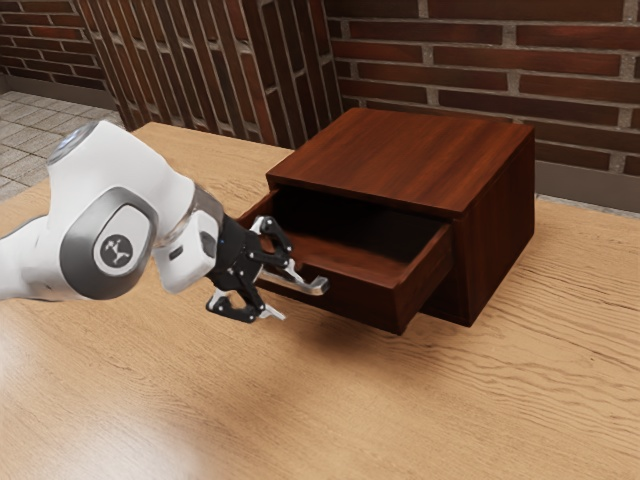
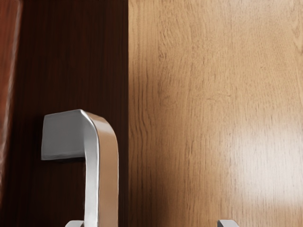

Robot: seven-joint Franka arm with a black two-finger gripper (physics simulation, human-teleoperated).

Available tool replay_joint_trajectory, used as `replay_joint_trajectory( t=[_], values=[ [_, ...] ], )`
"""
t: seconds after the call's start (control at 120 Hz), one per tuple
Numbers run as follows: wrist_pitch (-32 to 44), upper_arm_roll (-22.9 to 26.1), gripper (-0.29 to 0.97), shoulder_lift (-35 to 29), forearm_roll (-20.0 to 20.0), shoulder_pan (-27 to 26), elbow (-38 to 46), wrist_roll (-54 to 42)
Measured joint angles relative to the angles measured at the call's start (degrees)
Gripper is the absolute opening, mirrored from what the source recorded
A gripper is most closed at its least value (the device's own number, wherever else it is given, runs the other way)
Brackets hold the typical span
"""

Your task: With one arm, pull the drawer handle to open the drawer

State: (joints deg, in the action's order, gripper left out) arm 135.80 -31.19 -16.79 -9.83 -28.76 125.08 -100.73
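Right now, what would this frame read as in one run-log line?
claw: open, straddling silver drawer handle | drawer: partly open | dark wooden cabinet: on table

Your arm (image 1: 70, 200), at the left of the frame, is glossy white, built from thick, rounded links with smooth, bulging shells. On its big joint you see a round grey cap (image 1: 118, 250) with a small white emblem at its centre. The last white link toward the frame's middle carries a dark slot and a tiny blue mark. Beyond it your gripper (image 1: 280, 290) is black and angular, an open skeleton of bars dotted with pale pivots. Its fingertips (image 2: 227, 223) are light grey at the wrist view's lower edge.
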Motion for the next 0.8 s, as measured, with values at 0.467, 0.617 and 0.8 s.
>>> replay_joint_trajectory(
  t=[0.467,0.617,0.8],
  values=[
    [-4.7,11.9,0.45,-13.5,1.2,12.6,2.8,0.6],
    [-18.8,21.2,0.57,-13.0,10.6,19.2,-14.5,7.9],
    [-38.0,21.8,0.64,-3.7,16.8,17.7,-32.1,27.3]
  ],
)
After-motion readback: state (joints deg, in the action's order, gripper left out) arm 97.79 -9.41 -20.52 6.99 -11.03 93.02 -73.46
